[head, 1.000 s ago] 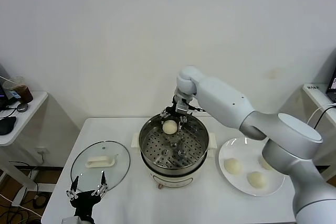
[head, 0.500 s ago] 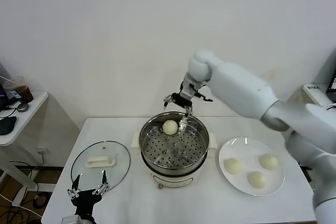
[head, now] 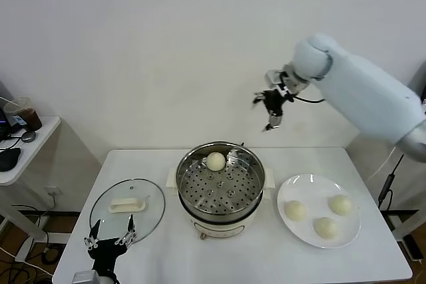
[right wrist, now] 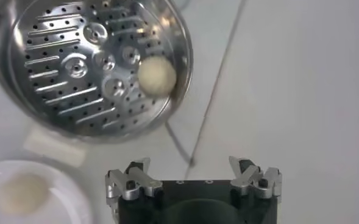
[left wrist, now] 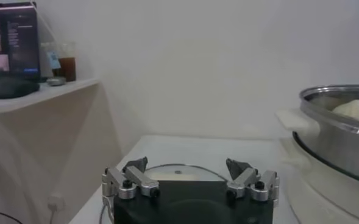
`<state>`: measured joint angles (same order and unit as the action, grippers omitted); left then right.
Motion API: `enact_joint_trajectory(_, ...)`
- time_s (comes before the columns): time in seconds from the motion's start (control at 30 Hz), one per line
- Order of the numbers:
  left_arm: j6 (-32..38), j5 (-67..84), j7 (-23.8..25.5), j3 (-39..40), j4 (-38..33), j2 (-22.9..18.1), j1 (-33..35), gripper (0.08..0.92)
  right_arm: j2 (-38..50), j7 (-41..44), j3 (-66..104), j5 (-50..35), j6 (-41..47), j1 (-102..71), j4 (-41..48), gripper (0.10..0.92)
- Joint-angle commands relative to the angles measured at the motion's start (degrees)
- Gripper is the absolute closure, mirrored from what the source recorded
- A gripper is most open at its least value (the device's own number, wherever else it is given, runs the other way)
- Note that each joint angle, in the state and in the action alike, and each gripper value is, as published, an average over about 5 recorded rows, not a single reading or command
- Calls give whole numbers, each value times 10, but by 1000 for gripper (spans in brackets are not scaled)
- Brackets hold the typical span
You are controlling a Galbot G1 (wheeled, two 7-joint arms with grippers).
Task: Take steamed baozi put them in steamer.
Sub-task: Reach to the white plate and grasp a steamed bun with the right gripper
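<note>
Lifting away from the steamer (head: pixel 220 184), the right hand (head: pixel 269 107) is now hanging wide and empty above it. One steamed baozi (head: pixel 215 161) is sitting at the tray's back edge; round, showing no long axis. Left hand (head: pixel 110 241) is idling wide by the tabletop's (head: pixel 160 251) front edge.

place: lab/office | cues: bare white table (head: pixel 153 164), side desk monitor (left wrist: pixel 10 30)

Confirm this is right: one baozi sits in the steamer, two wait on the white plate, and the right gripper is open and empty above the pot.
Not quite: three baozi wait on the white plate, not two, as the head view shows. The rest holds: one baozi sits in the steamer, and the right gripper is open and empty above it.
</note>
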<state>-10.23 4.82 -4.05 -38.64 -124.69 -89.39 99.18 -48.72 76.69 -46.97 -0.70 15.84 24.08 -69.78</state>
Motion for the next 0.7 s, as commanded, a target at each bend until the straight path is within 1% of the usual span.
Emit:
enact_joint_trajectory(0.03, -3, 6, 1, -3, -1, 5, 0, 177, 98, 29, -22, -4, 112, -23, -74, 203)
enact_joint_trajectory(0.13, -4, 7, 2, -6, 1, 5, 1, 177, 128, 22, -15, 8, 118, -75, -105, 203)
enact_joint_trajectory(0.3, -4, 8, 1, -9, 8, 5, 2, 177, 149, 12, 30, 52, 107, -174, -126, 203)
enact_joint_trajectory(0.47, -4, 7, 1, -7, 14, 2, 2, 177, 139, 2, 76, 83, 100, -255, -132, 203)
enact_joint_trajectory(0.7, -4, 5, 1, -7, 15, 2, 5, 177, 119, -5, 120, 125, 90, -324, -114, 203)
